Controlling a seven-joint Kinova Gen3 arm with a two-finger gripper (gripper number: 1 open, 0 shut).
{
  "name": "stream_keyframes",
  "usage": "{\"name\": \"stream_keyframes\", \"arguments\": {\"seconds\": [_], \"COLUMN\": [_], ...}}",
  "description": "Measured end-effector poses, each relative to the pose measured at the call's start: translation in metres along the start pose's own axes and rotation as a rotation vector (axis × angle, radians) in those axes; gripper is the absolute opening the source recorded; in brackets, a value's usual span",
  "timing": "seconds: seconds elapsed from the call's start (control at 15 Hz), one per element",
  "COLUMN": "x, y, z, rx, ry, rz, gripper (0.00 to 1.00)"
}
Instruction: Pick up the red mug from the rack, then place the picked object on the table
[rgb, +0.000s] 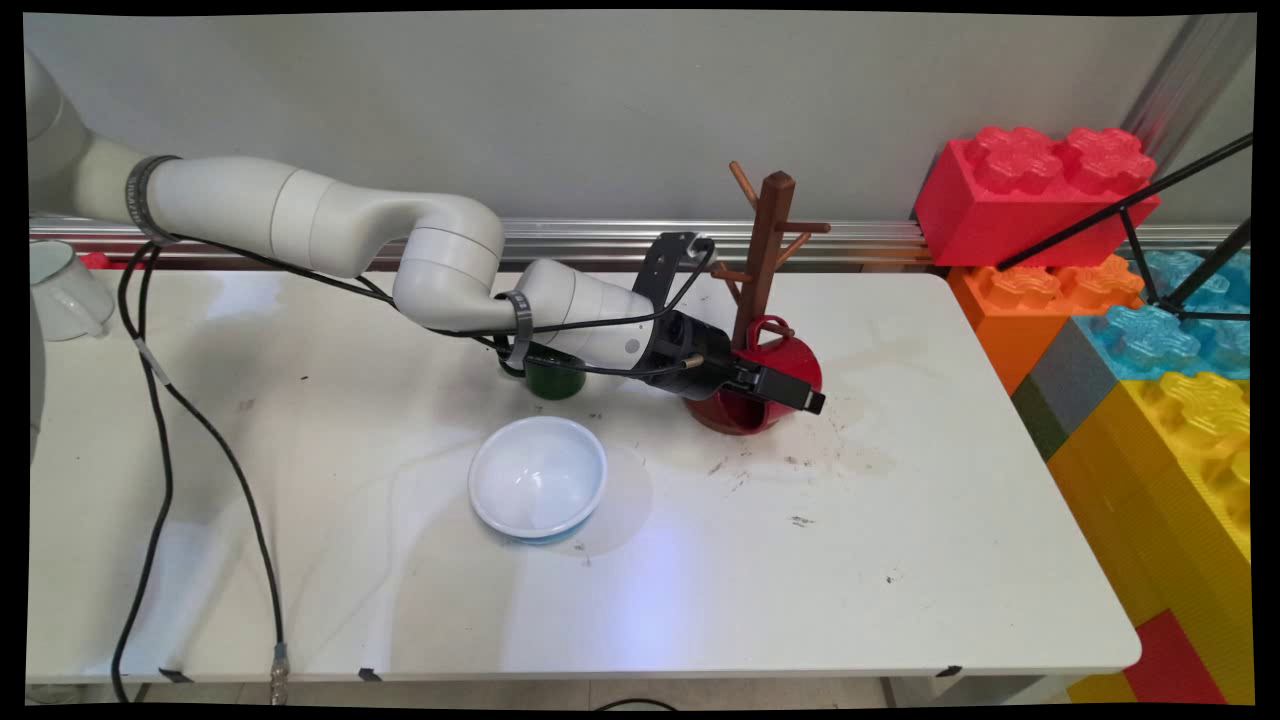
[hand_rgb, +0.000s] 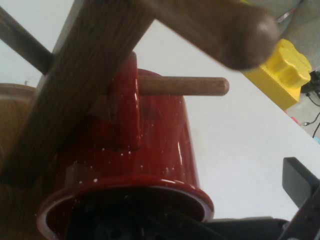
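A red mug (rgb: 790, 355) hangs by its handle on a low peg (hand_rgb: 185, 86) of the brown wooden mug tree (rgb: 765, 240), tilted, with its mouth turned toward my hand. My gripper (rgb: 785, 388) is at the mug's rim and looks open. One finger (hand_rgb: 301, 187) stands outside the red mug (hand_rgb: 150, 150), clear of its wall, with white table showing between them. The other finger is hidden in the dark of the mug's mouth. The tree's post (hand_rgb: 75, 85) crosses just behind the mug.
A white bowl (rgb: 538, 478) sits on the table in front of the arm. A dark green cup (rgb: 553, 377) shows under the wrist. A white pitcher (rgb: 62, 290) stands at the far left. Big coloured toy bricks (rgb: 1150, 380) wall off the right side.
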Motion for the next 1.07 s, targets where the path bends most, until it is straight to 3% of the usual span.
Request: {"name": "stream_keyframes", "arguments": {"seconds": [0.2, 0.27, 1.07], "x": [-0.001, -0.001, -0.005], "y": [0.001, 0.001, 0.002], "z": [-0.001, -0.001, -0.012], "rx": [0.001, 0.001, 0.012], "ry": [0.003, 0.004, 0.003], "rz": [0.002, 0.004, 0.006], "gripper": [1.0, 0.0, 0.0]}}
